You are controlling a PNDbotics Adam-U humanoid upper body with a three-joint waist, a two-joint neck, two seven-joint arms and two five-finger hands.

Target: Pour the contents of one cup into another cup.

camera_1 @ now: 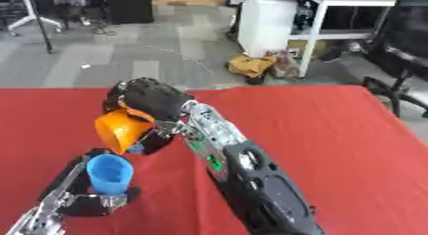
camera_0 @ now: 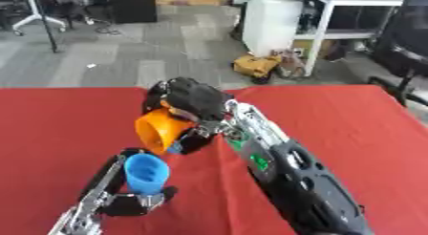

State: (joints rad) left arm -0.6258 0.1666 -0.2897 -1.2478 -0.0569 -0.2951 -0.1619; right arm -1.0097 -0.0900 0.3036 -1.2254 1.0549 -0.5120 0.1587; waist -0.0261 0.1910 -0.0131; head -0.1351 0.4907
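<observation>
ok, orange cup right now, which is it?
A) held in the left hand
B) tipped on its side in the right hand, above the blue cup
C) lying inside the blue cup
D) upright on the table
B: the right hand has its fingers curled round the orange cup, tipped so its mouth faces sideways and down, just above the blue cup, which the left hand holds upright.

tipped cup [camera_0: 159, 129] above+behind upright cup [camera_0: 146, 173] | both in hand
</observation>
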